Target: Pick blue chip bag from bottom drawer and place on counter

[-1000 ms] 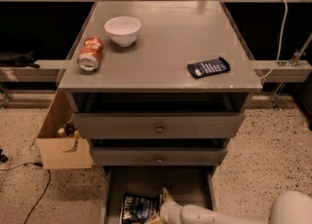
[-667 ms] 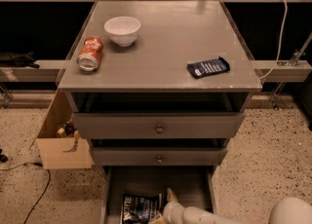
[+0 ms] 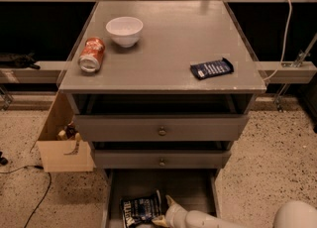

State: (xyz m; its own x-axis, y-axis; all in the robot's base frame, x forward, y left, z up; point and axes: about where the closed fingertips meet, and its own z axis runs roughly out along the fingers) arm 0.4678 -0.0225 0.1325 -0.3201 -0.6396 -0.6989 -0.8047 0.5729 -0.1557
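The blue chip bag (image 3: 140,208), crinkled dark navy foil with white lettering, lies at the front left of the open bottom drawer (image 3: 190,187). My gripper (image 3: 164,210) reaches in from the lower right and sits against the bag's right edge. Its fingers are spread, one fingertip (image 3: 170,201) above and one by the bag's lower right corner. The bag rests on the drawer floor. The counter (image 3: 173,43) is the flat grey top of the cabinet above.
On the counter are a white bowl (image 3: 124,30), a red can (image 3: 92,54) on its side, and a flat dark-blue packet (image 3: 212,68). Two upper drawers with knobs (image 3: 162,131) are closed. A cardboard box (image 3: 62,142) stands left of the cabinet. A cable (image 3: 34,192) lies on the floor.
My gripper has edged slightly closer to the bag's right edge. The bag has turned and shifted; the counter items have not moved.
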